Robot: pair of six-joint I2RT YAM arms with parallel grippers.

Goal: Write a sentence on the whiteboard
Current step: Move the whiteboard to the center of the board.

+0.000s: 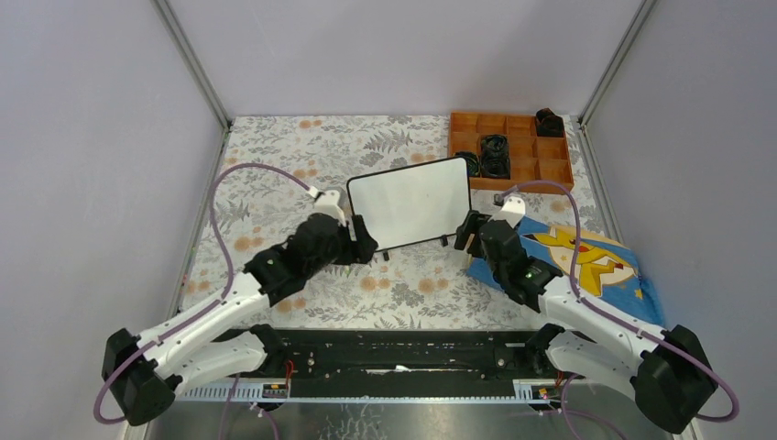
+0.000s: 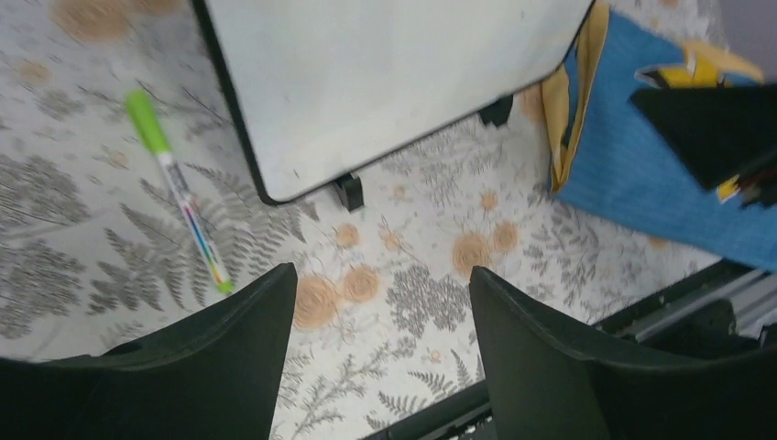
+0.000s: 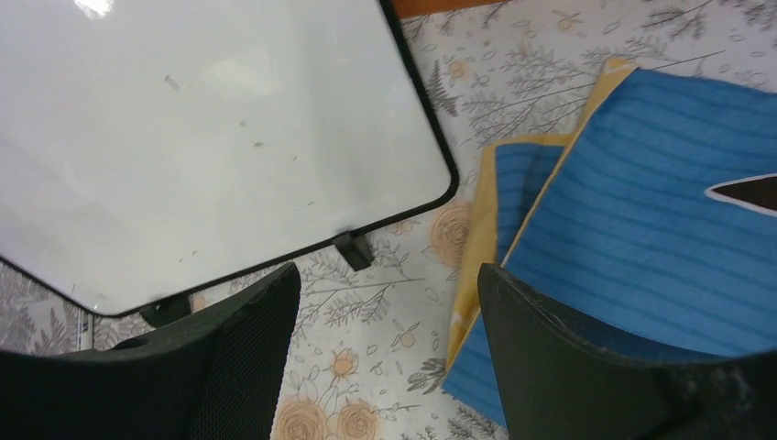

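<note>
Our left hand (image 1: 360, 240) hangs over the flowered desk (image 1: 275, 174), its fingers spread wide with only the desk between them; just beyond its left finger lies a marker (image 2: 174, 188) with a green cap; directly ahead of this hand, near the fingertips, the whiteboard (image 1: 410, 202) stands on small black feet, its face plain white with a few tiny specks; our right hand (image 1: 471, 235) hangs near the board's other lower corner, also spread; beneath it and to its right lies a blue cloth (image 1: 586, 266); farther ahead sits an orange tray (image 1: 511, 148).
</note>
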